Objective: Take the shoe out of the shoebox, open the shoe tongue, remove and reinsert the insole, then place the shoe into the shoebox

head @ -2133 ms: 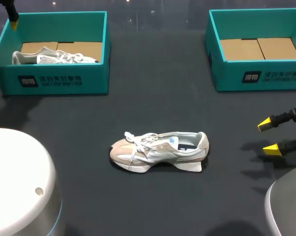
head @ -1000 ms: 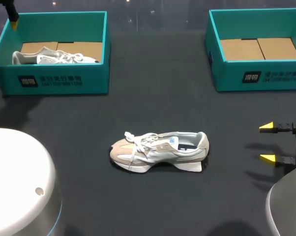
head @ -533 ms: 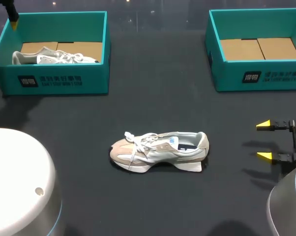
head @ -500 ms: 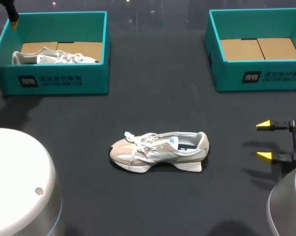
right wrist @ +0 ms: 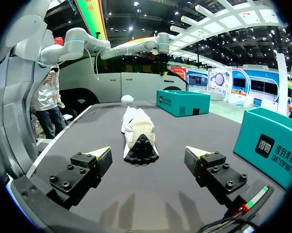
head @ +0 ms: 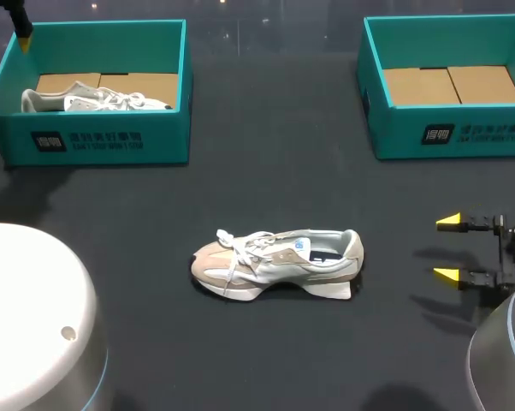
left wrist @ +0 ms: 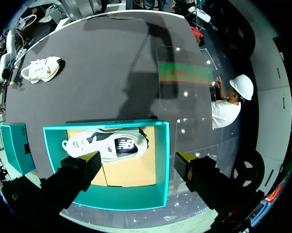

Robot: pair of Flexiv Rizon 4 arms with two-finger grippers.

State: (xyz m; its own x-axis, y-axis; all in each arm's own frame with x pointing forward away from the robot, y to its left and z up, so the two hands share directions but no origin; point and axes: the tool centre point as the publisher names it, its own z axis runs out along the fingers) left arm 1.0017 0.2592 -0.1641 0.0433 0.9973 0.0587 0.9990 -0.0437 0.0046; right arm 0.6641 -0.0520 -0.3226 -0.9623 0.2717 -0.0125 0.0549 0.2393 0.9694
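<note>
Two teal shoeboxes sit on your table [head: 266,154]: seen from the beige shoe [head: 276,262] at the middle, the left shoebox [head: 159,141] is at 10 o'clock and the right shoebox [head: 394,137] at 1 o'clock. That shoe rests on its sole, toe toward 9 o'clock and heel toward 3 o'clock, with neither arm touching it. Your right gripper [head: 446,249] hangs at the shoe's 3 o'clock, well apart from it, fingers spread wide and holding nothing; its wrist view has the heel straight ahead. Your left gripper [left wrist: 137,157] hovers over the left shoebox, jaws wide and empty, and a second shoe [left wrist: 107,145] rests on its sole inside that box
</note>
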